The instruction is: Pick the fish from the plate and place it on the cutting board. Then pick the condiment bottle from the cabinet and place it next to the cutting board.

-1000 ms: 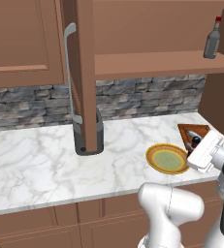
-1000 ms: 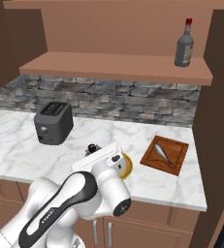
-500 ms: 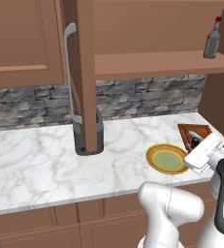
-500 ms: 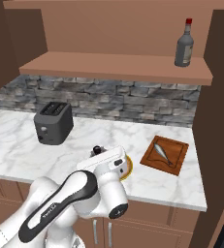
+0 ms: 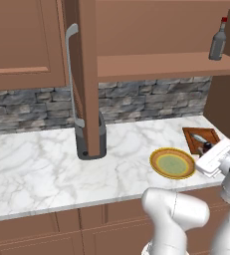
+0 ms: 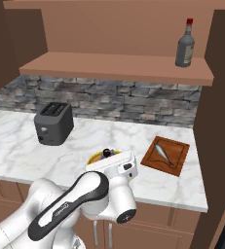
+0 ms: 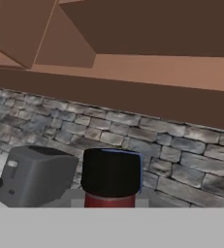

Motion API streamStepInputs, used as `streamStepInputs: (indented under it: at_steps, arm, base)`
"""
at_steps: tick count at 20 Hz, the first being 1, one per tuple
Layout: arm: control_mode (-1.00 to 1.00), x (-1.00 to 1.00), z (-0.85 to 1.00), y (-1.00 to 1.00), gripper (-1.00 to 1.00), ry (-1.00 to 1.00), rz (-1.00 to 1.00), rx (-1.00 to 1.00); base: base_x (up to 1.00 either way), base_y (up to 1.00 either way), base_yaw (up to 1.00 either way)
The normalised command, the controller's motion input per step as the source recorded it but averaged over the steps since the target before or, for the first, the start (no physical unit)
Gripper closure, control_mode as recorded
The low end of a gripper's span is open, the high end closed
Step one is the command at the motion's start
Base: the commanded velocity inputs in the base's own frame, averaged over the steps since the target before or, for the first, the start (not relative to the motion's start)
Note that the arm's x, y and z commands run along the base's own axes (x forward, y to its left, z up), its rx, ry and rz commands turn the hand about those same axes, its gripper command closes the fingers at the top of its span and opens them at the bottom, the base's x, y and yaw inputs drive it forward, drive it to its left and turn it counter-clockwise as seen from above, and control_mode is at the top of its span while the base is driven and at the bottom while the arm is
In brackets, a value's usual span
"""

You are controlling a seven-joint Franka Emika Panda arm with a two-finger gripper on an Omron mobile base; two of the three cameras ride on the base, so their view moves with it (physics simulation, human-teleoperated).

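Your condiment bottle (image 7: 110, 180) sits right in front of the hand camera: black cap up, dark-red shoulder just below it. From the right base view its cap (image 6: 106, 153) pokes up at the front of the hand, so you carry it upright, which keeps it ready to be stood down on its base. The tool (image 6: 109, 156) is clenched on the bottle; the fingers themselves are hidden, but the bottle hangs with the hand above the tabletop and nothing else supports it.

Under and just behind the hand lies the plate (image 5: 172, 163), bare, near the front edge of the tabletop (image 5: 37, 169). To its right, toward the right end of the tabletop, the cutting board (image 6: 165, 155) already has the fish (image 6: 162, 152) lying across it at a slant, so the first half of your task looks done.

What remains, as I judge it, is to stand the bottle on bare marble beside the board. The strip between plate and board is narrow, so mind both rims.

Farther out, the toaster (image 6: 54, 123) stands by the stone backsplash, and the taller grey bottle (image 6: 185, 44) is on the cabinet shelf (image 6: 119, 68).
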Motion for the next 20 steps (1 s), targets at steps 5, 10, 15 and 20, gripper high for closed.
streamStepInputs:
  at_steps: [5, 10, 15, 20]
  arm:
    - [-1.0, 0.0, 0.0, -0.32, 1.0, 0.0, 0.0, -0.01]
    - [-1.0, 0.0, -0.06, -0.28, 1.0, 0.0, 0.0, -0.05]
    - [-1.0, 0.0, -0.15, -0.26, 1.0, 0.0, 0.0, -0.05]
    - [-1.0, 0.0, -0.18, -0.09, 1.0, 0.0, 0.0, -0.05]
  base:
    - [0.0, 0.0, 0.0]
    - [0.0, 0.0, 0.0]
    - [0.0, 0.0, 0.0]
    - [0.0, 0.0, 0.0]
